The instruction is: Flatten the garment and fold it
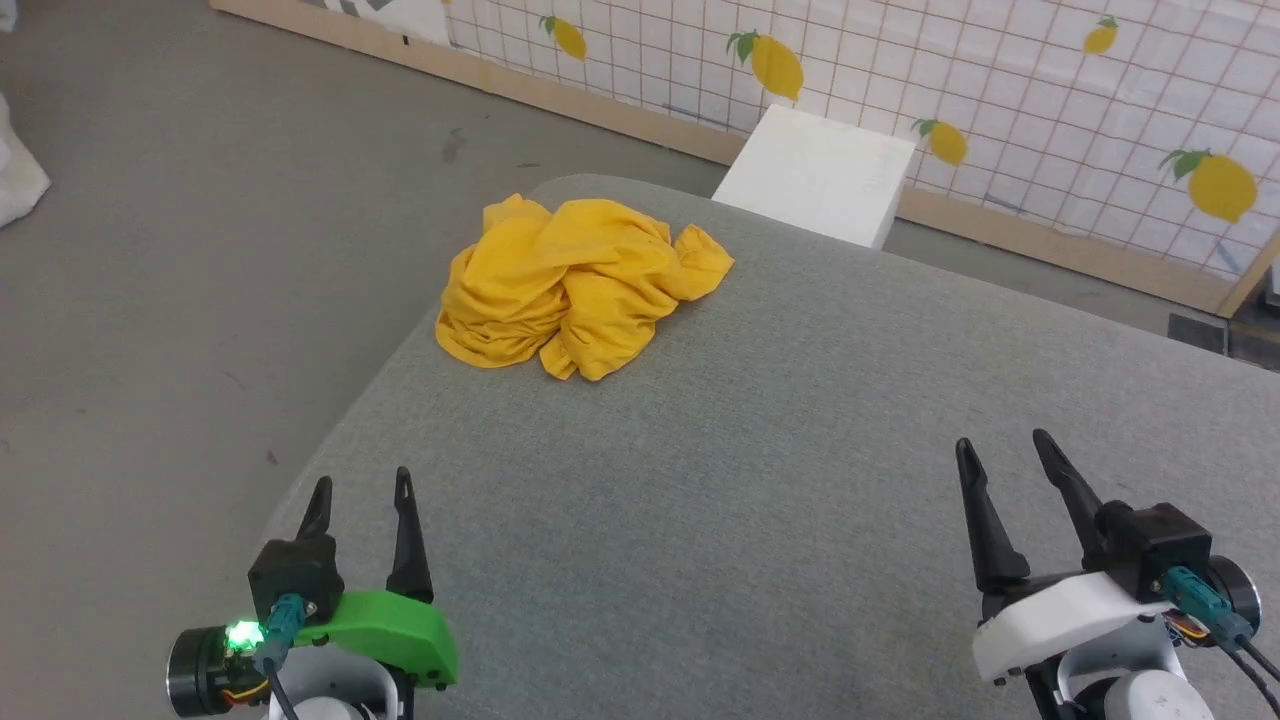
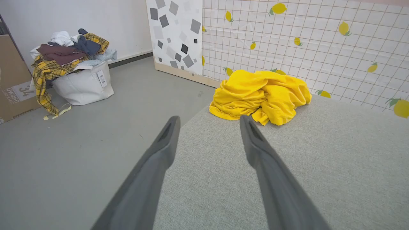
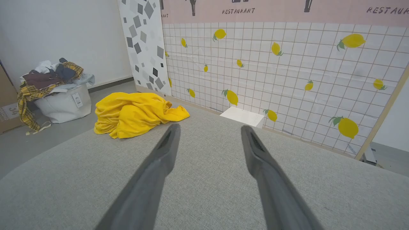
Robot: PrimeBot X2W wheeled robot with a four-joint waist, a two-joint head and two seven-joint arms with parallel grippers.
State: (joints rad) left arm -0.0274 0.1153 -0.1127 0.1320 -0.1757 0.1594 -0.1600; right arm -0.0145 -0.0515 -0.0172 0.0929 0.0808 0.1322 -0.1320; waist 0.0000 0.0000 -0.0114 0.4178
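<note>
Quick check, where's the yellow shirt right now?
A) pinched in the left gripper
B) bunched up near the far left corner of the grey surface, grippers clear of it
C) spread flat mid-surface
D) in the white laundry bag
B: the garment lies crumpled on the grey surface, while the left gripper and right gripper are open and well apart from it.
</note>
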